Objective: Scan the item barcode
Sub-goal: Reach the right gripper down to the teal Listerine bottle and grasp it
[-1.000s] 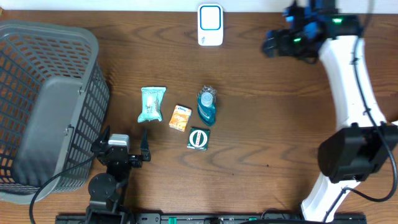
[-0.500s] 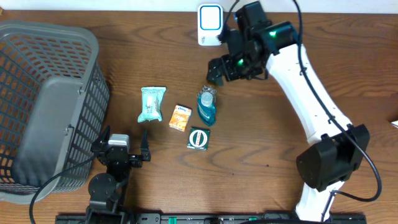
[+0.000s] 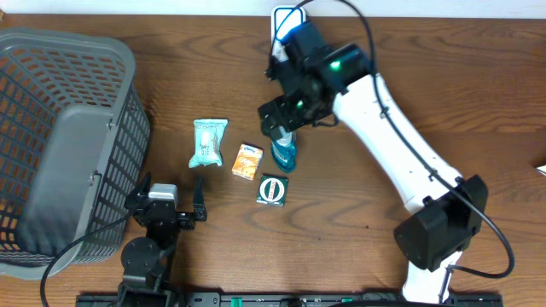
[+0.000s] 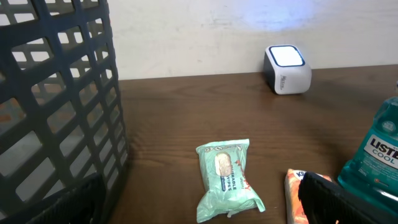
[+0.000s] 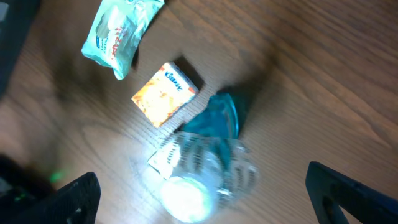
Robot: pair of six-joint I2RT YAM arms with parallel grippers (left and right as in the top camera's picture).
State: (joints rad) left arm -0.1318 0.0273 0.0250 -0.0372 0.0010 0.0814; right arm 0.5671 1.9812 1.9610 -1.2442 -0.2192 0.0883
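The counter (image 3: 358,196) is dark brown wood grain, and the left wrist view shows a plain pale wall (image 4: 205,31) rising behind its far edge. A grey plastic laundry basket (image 3: 51,102) takes up the left end. Against the back edge stands a small white barcode scanner (image 3: 288,34); seen from the left wrist, its top face glows white. In the middle sit four items close together: a pale green wipes packet (image 3: 208,142), an orange Kleenex tissue pack (image 3: 248,160), a blue Listerine mouthwash bottle (image 3: 285,152) standing upright just beside it, and a dark green square packet (image 3: 273,189) in front of them. The right gripper (image 3: 277,119) hangs over the bottle's cap with its jaws spread wide, holding nothing. Its own camera, somewhat blurred, looks straight down on the clear cap, which the overhead view partly hides under the arm. The left gripper (image 3: 167,194) sits low by the basket's corner, jaws wide and empty. Only its camera reads the bottle's label, and it shows the basket's mesh wall up close.
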